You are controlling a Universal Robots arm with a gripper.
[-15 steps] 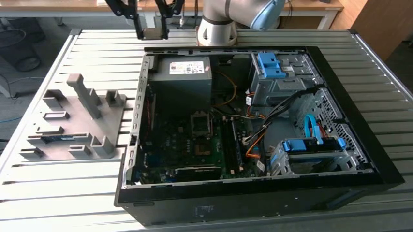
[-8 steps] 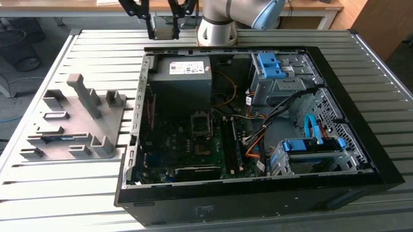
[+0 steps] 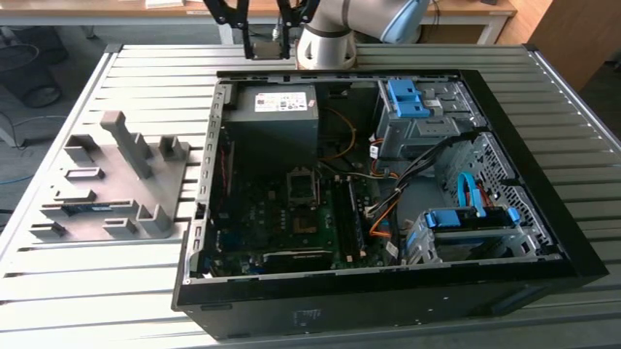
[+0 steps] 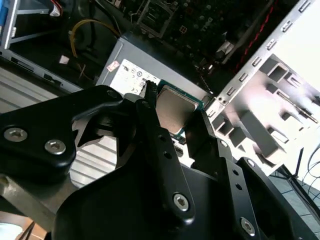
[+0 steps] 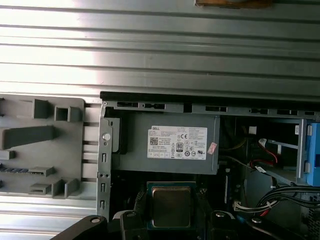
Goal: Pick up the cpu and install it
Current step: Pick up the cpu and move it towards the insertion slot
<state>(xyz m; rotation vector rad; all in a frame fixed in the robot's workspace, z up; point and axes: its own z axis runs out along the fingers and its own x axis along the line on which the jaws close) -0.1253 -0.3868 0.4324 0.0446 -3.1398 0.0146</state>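
Where the gripper [image 4: 174,107] pinches it, the cpu [image 5: 171,206] gleams silver.

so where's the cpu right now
The cpu is clamped in the hand, seen in both wrist views, up in the air near the grey power supply at one end of the open computer case.

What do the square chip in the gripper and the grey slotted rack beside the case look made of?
The square chip: brushed-looking metal lid, soft sheen, on a green board rim. The grey slotted rack: likely matte plastic; uniform colour, no glints.
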